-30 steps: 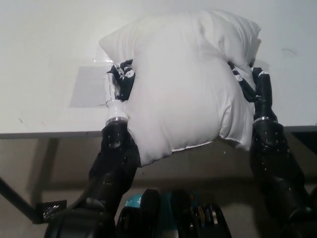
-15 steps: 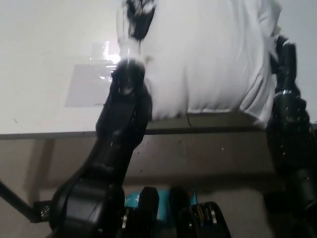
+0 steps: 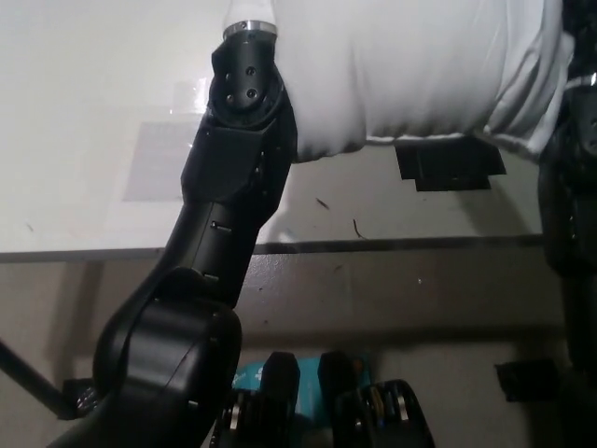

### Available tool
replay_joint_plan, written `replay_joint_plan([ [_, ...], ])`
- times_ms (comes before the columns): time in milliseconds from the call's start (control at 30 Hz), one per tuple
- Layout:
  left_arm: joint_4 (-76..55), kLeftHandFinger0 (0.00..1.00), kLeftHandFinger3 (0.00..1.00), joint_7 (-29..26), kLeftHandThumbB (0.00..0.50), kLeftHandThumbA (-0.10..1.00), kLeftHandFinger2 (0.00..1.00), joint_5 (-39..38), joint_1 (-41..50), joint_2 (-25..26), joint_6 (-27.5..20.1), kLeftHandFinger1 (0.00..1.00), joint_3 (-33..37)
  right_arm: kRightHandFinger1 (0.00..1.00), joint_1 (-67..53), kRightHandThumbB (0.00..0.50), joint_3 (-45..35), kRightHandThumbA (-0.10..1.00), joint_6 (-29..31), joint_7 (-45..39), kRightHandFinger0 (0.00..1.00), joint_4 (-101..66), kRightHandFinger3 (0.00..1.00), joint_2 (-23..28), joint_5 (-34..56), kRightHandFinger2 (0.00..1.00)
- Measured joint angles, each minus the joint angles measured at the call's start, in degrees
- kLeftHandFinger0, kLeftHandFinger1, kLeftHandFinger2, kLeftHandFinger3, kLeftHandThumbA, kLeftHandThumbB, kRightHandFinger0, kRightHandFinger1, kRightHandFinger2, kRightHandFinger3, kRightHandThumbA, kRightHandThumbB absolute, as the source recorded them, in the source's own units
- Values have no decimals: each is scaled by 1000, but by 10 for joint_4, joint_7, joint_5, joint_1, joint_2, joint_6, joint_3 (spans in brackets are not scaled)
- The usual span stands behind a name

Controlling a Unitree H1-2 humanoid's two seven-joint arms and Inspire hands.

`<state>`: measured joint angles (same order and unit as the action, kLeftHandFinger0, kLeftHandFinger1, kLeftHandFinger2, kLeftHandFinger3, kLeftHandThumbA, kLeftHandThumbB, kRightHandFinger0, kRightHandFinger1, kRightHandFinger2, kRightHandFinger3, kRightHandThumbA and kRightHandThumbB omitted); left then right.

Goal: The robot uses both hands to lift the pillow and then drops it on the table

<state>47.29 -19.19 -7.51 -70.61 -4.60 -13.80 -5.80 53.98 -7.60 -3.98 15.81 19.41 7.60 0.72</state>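
The white pillow (image 3: 420, 65) hangs in the air above the white table (image 3: 75, 112), filling the top of the head view, and its upper part runs past the picture's top edge. My left arm reaches up along the pillow's left side. Only its white wrist ring (image 3: 249, 21) shows, and the left hand is above the frame. My black right hand (image 3: 580, 42) is a sliver at the right edge, pressed against the pillow's right side. The pillow's lower seam is clear of the tabletop.
A black rectangular patch (image 3: 451, 166) lies on the table under the pillow. A pale glossy rectangle (image 3: 159, 159) is on the tabletop to the left. The table's front edge (image 3: 392, 245) crosses the middle of the view, with floor below it.
Both arms have risen and carried the pillow up off the table's front edge. The left hand has left the top of the picture. The black patch under the pillow is now uncovered.
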Motion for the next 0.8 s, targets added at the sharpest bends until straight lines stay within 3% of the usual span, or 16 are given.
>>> replay_joint_plan([
  [133, -6, 0, 445, -1, 0, 83, 430, 3, 2, 2, 4, 276, 2, 99, 5, 77, 0, 1000, -8, 0, 0, -17, 588, 0, -1, 353],
  [267, -10, 0, 432, -3, 0, -17, 399, 5, 4, 3, 9, 231, 3, 118, 8, 7, 1, 1000, -14, 0, 0, -20, 547, 0, -8, 353],
  [300, -10, 0, 439, -4, 0, -27, 411, 6, 6, 3, 9, 233, 4, 121, 8, 24, 1, 1000, -15, 0, 0, -20, 550, 0, -9, 357],
  [367, -10, 0, 467, -7, 0, -23, 436, 6, 9, 3, 10, 240, 4, 102, 8, 7, 2, 1000, -16, 0, 0, -19, 519, 0, -11, 333],
  [400, -10, 0, 453, -8, 0, -83, 401, 6, 11, 3, 10, 173, 4, 64, 8, 2, 2, 879, -16, 0, 0, -19, 476, 0, -11, 283],
  [433, -10, 28, 564, -8, 0, -66, 506, 6, 12, 3, 10, 255, 4, 76, 8, 50, 2, 944, -16, 0, 0, -17, 488, 0, -11, 299],
  [467, -10, 50, 580, -8, 0, 25, 533, 6, 14, 2, 10, 307, 4, 40, 8, 58, 2, 1000, -16, 0, 0, -15, 429, 0, -11, 249],
  [567, -10, 150, 562, -8, 0, 127, 572, 6, 24, 2, 10, 367, 3, 23, 8, 61, 3, 1000, -15, -1, 0, 3, 438, 1, -11, 254],
  [633, -10, 123, 609, -8, 0, 165, 638, 6, 45, -1, 10, 424, 3, 25, 3, 40, 10, 980, -14, -3, 0, 25, 450, 2, -12, 250],
  [667, -10, 64, 633, -8, 0, 145, 678, 6, 54, -2, 10, 437, 3, 2, -2, 25, 15, 961, -14, -4, 0, 29, 403, 2, -13, 213],
  [767, -7, 57, 638, -9, 0, 98, 676, 6, 94, -4, 10, 430, 3, 0, -22, 27, 36, 1000, -14, -11, 0, 57, 350, 3, -20, 198],
  [800, -3, 50, 688, -11, 0, 117, 681, 6, 108, -5, 10, 423, 3, 0, -29, 49, 45, 1000, -14, -15, 0, 67, 312, 5, -22, 181],
])
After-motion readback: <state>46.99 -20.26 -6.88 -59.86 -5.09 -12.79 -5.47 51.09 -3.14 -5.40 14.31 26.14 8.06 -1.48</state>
